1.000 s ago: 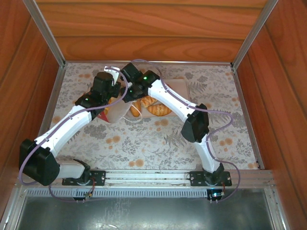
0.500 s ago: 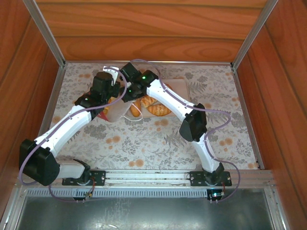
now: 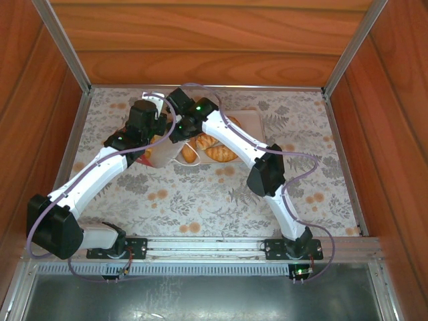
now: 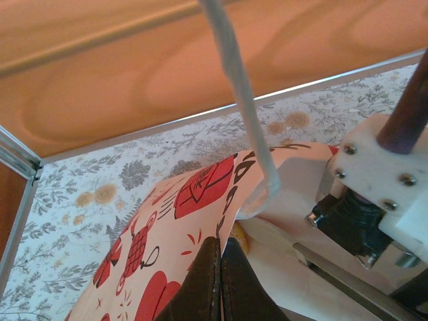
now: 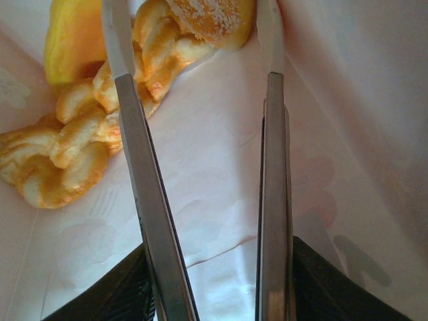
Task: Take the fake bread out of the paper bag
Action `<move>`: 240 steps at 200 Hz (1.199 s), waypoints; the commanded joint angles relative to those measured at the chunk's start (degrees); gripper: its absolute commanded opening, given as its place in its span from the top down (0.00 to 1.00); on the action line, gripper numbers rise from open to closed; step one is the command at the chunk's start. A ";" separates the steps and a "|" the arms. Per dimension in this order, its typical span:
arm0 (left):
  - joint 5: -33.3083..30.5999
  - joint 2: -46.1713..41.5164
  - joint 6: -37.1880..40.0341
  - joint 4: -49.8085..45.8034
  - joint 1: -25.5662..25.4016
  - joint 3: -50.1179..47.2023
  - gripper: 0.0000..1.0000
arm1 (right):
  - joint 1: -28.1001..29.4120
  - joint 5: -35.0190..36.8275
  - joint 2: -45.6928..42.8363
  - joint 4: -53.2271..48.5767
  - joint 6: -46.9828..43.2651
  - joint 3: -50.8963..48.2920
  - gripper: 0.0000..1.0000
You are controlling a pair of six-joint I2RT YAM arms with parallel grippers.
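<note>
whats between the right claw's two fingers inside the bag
In the right wrist view, mostly bare white paper of the paper bag lies between the fingers of the right claw, with a sugar-dusted bun at their tips.

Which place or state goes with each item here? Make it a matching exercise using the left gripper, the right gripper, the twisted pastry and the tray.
Items:
1. left gripper
2. right gripper
3. twisted pastry
4. pink tray

Places or states:
A. holds loaves on the table
B. shut on the paper bag at its rim
C. lies inside the bag
D. open, inside the bag

Pairs: 1-B; 2-D; 3-C; 4-A
</note>
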 commanded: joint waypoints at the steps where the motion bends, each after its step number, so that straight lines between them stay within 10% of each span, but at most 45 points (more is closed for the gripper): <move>1: 2.08 -1.41 0.65 1.17 -0.38 1.05 1.00 | 0.35 0.47 2.55 0.03 0.21 1.51 0.50; 240: -0.91 0.74 1.38 1.18 -0.32 0.61 1.00 | 0.98 -1.72 -7.50 -0.63 1.03 -1.86 0.85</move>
